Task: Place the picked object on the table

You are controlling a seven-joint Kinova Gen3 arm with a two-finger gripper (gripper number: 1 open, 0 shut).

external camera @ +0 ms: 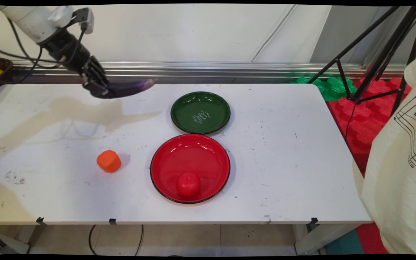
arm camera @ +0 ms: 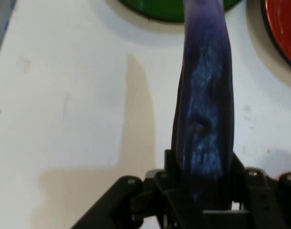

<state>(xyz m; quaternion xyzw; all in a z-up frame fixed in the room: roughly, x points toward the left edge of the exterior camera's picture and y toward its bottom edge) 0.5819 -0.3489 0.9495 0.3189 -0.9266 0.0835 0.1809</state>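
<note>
Eggplant (external camera: 128, 88), purple, is pinched in your gripper (external camera: 98, 86), held above the white table's (external camera: 284, 162) far left, well apart from the green plate (external camera: 200, 112), red plate (external camera: 190, 168) and orange block (external camera: 109, 161).
</note>
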